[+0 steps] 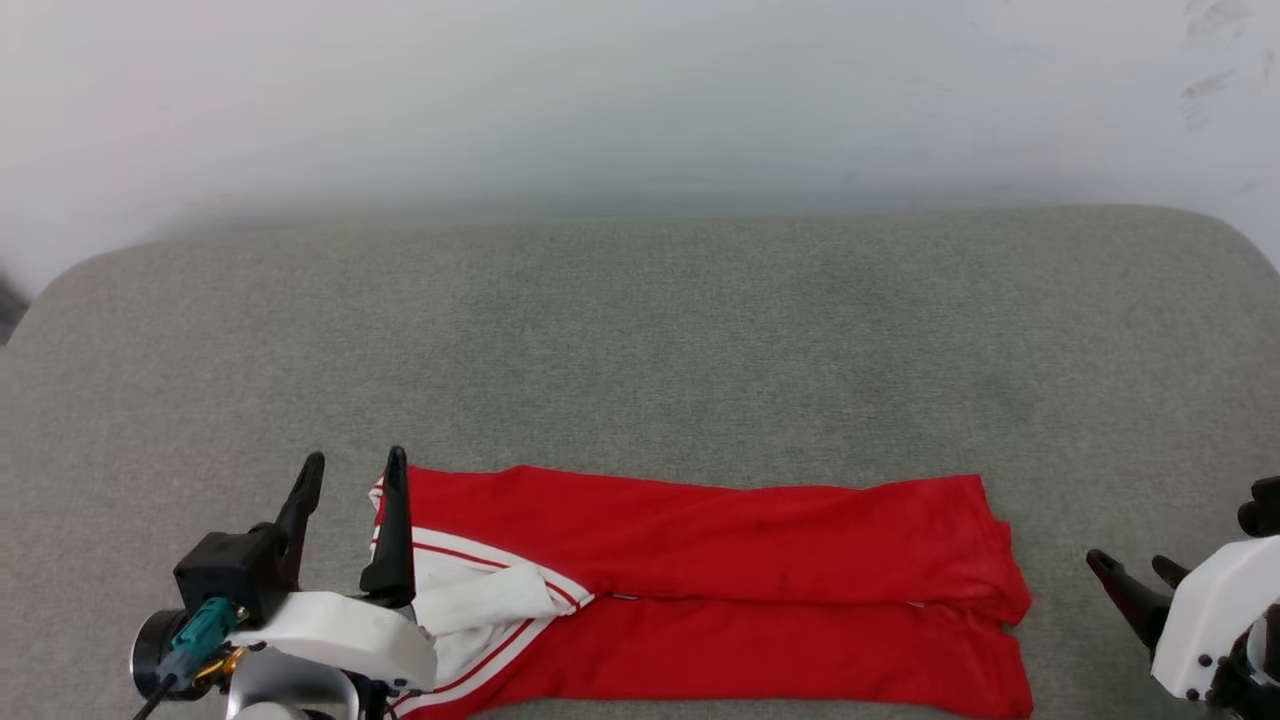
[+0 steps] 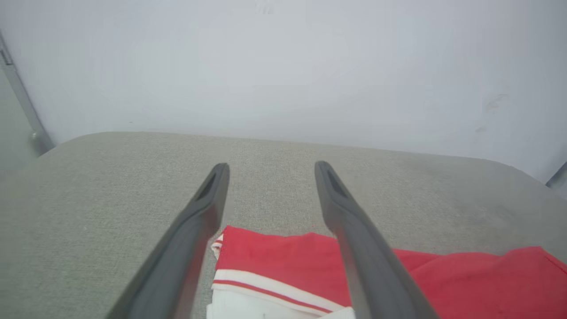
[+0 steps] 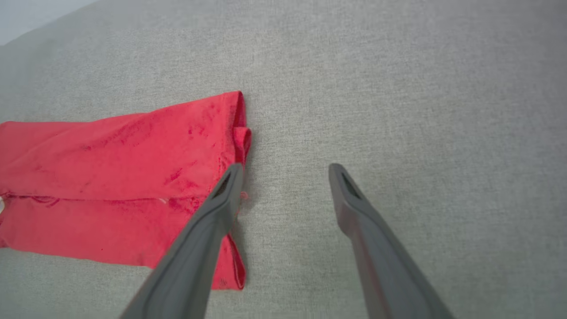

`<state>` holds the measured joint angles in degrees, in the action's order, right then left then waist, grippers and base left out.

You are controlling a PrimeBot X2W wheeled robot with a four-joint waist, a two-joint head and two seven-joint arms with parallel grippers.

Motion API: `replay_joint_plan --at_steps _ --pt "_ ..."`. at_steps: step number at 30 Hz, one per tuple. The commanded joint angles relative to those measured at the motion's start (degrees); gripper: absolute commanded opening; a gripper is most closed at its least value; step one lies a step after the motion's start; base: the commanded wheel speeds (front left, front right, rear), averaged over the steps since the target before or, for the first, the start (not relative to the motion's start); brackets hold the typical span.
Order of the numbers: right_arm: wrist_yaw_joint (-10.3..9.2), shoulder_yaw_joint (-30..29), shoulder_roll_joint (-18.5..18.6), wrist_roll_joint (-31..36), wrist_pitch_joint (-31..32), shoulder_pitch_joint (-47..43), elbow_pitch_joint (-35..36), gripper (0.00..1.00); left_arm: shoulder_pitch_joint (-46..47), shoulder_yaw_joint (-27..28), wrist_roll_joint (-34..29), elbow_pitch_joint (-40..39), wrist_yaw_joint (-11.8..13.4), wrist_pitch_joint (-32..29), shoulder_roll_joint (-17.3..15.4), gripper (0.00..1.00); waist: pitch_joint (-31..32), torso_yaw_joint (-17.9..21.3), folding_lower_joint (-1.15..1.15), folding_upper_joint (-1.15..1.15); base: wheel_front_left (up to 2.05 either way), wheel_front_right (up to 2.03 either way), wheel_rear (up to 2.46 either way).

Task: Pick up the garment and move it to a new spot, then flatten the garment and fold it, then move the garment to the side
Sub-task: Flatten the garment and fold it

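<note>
Two pincers flank the garment, which lies folded into a long red band along the near edge of the grey fabric-covered counter. One white sleeve with red stripe trim is tucked in at the band's left end. A lengthwise fold line runs along the middle of the band.

The left pincer is spread wide and grasps nothing. One finger stands over bare counter and the other over the garment's left edge, but I cannot tell whether that finger touches the cloth. The right pincer is also released and empty, and sits just beyond the band's right end. In the right wrist view, one finger's tip crosses the red end hem and the other is over bare grey fabric. A pale wall rises behind the counter.
</note>
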<state>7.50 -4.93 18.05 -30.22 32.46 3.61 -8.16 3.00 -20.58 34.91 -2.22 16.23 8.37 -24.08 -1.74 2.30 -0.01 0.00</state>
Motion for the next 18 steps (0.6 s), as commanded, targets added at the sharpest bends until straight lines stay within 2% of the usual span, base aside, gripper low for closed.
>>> replay_joint_plan --at_steps 1,6,11,18 --pt "-0.02 -0.9 0.6 0.3 3.5 1.5 -0.4 1.0 1.3 -0.5 -1.7 -1.5 1.0 1.6 0.7 1.0 -0.8 -1.4 0.01 0.0 0.0 0.0 0.0" --pt "-0.02 -1.2 -0.2 0.8 9.5 2.7 -1.8 1.0 2.4 -1.5 -4.4 -4.3 2.2 3.5 1.7 1.0 -2.2 -3.9 0.01 0.0 0.0 0.0 0.0" --pt "-0.02 -0.5 -2.2 0.8 11.6 4.1 -4.1 1.0 3.2 -2.3 -5.7 -5.9 2.6 4.0 2.4 1.0 -3.8 -5.7 0.01 0.0 0.0 0.0 0.0" --pt "-0.02 1.5 -5.0 -1.7 14.1 5.1 -12.8 1.0 4.4 -3.4 -6.7 -6.9 2.7 4.3 2.7 1.0 -5.5 -7.9 0.01 0.0 0.0 0.0 0.0"
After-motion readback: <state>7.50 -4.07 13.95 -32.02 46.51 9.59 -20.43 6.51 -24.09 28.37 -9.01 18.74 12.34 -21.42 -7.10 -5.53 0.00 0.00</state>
